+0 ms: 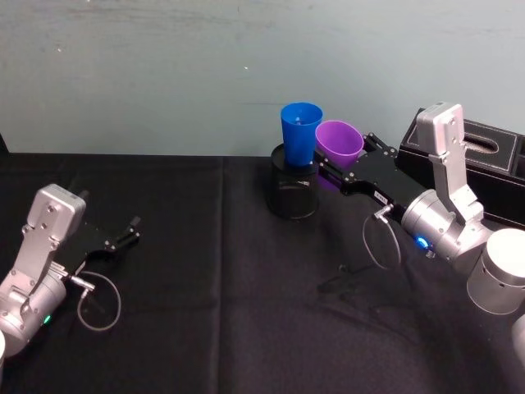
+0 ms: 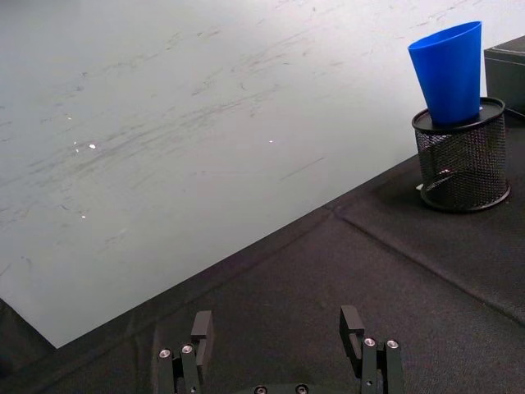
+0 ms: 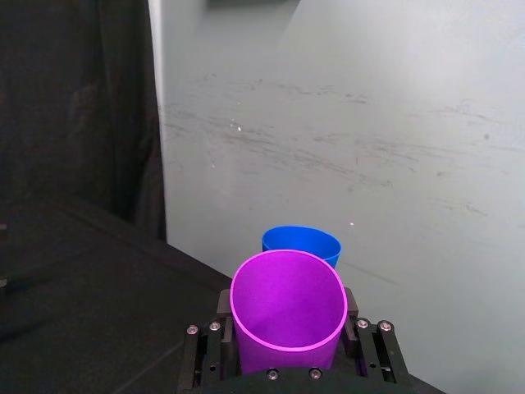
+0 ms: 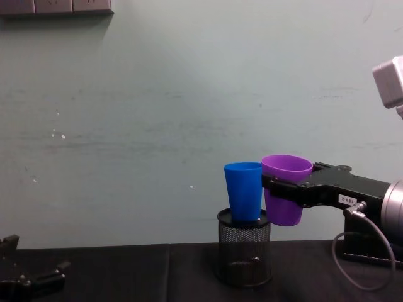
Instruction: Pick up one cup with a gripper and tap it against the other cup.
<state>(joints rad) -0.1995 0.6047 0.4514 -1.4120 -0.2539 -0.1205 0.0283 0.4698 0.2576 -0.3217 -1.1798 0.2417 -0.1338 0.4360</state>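
Purple cup [image 4: 287, 209] sits clamped in my right claw [image 4: 280, 185], raised just beside the blue cup [image 4: 244, 189]; my left claw [image 2: 276, 322] idles open.

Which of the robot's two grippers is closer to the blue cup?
Right. The right gripper holds the purple cup right beside the blue cup; the left gripper sits open, far off to its left.

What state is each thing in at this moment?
purple cup: lifted, mouth up, clamped in right claw, at the blue cup's side; contact unclear.
blue cup: mouth up, leaning slightly, standing on the pen holder.
pen holder: upside down on the table.
right claw: shut on purple cup.
left claw: open, empty, near the table.
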